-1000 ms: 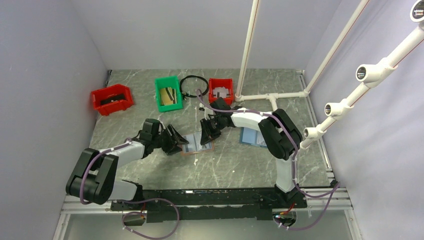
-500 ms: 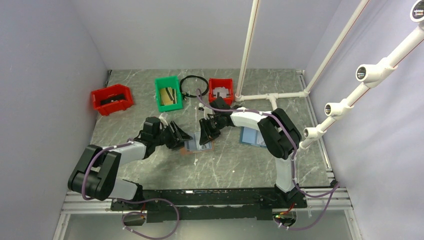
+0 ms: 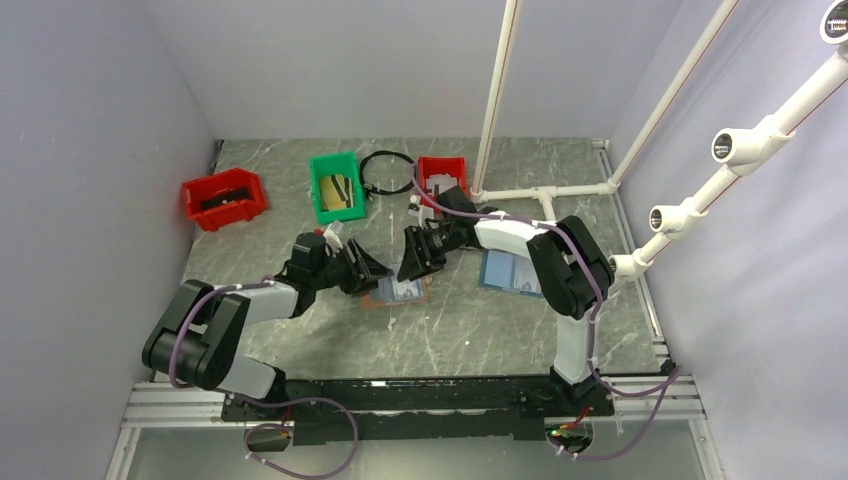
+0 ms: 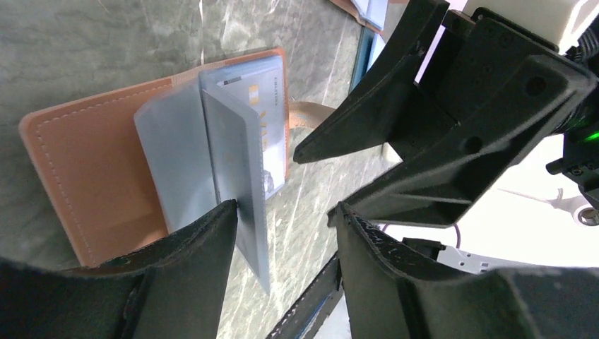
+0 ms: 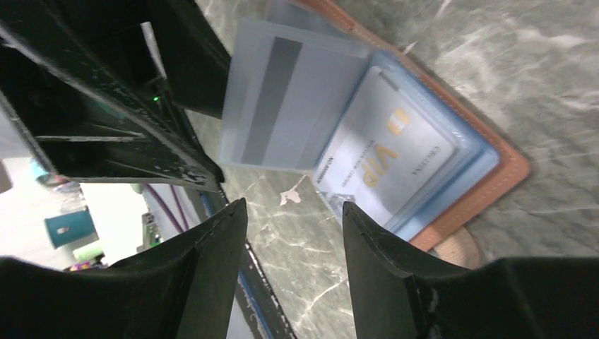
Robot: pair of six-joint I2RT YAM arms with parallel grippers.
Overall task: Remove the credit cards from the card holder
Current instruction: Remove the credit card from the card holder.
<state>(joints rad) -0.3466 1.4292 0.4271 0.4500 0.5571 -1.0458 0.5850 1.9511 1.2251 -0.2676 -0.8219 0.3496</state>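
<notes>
left gripper [image 4: 282,212] open and nearer: raised grey card [image 4: 236,169] edge-on between its jaws, touching one finger, long axis along its reach. right gripper [image 5: 294,206] open, right of card holder [image 4: 78,162].

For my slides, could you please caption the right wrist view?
Right gripper open above the opened card holder; a VIP card sits pocketed, one page raised.

Overhead view, close wrist views sharing card holder [image 4: 85,176]
</notes>
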